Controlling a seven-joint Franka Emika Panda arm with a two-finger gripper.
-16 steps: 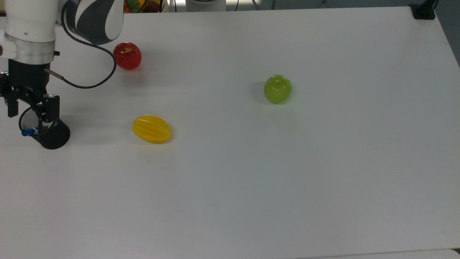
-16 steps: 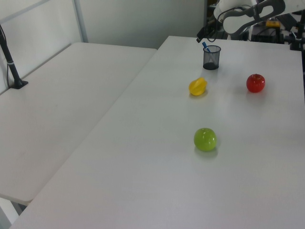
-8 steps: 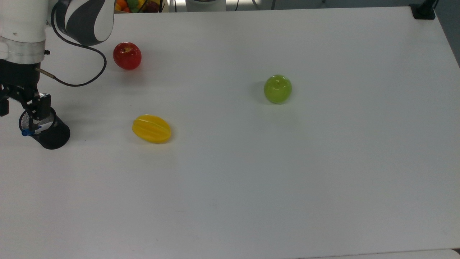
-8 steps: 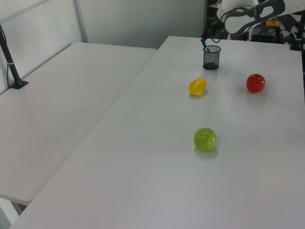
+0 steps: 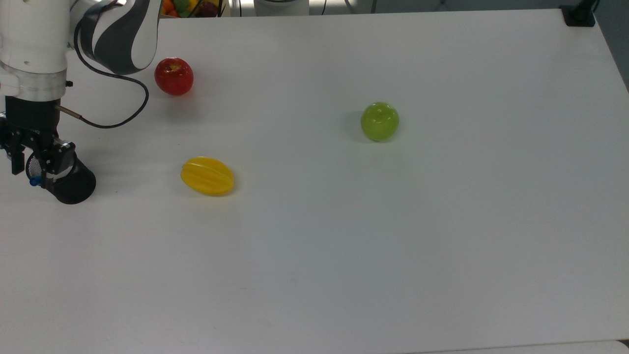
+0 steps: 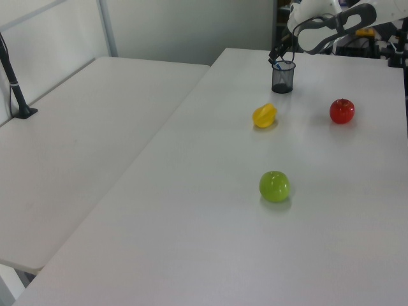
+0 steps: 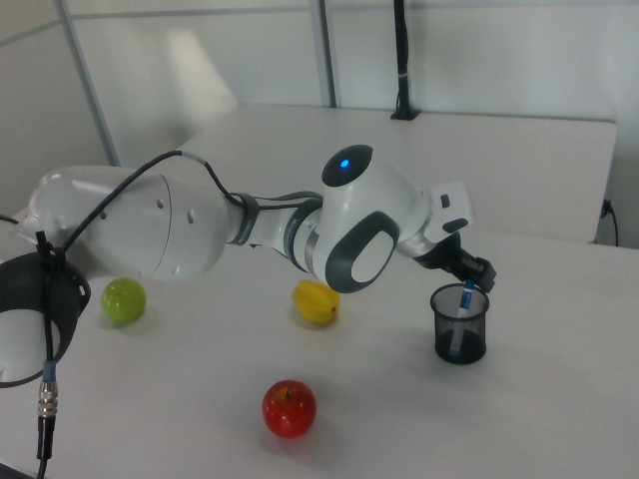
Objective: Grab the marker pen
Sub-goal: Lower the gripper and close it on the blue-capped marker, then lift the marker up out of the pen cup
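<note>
Claw (image 5: 30,164): over the mouth of the black mesh cup, at the top view's left edge of the desk; fingers parted to either side of the marker's top, not clamped on it as far as the top view tells; also seen at the cup's rim (image 7: 477,280) in the right view and above the cup (image 6: 278,58) in the left view.
Marker pen (image 7: 461,311): standing inside the cup, leaning slightly; white barrel visible through the mesh in the right view, blue top poking just above the rim; blue tip (image 5: 33,181) at the cup's rim in the top view.
Black mesh cup (image 5: 73,184): upright on the desk near the top view's left edge; round, dark, see-through wall in the right view (image 7: 459,324); near the far edge in the left view (image 6: 282,78).
Yellow fruit (image 5: 207,175): ribbed, lying on the desk to the top view's right of the cup, apart from it.
Red apple (image 5: 174,76): toward the top view's upper-left corner of the desk, apart from the cup and the yellow fruit.
Green apple (image 5: 380,121): near the desk's middle, well apart from the other things.
Desk (image 5: 393,246): white, plain.
Arm (image 7: 200,230): white with grey joints, reaching across the right view toward the cup; black cable looping beside the wrist in the top view.
</note>
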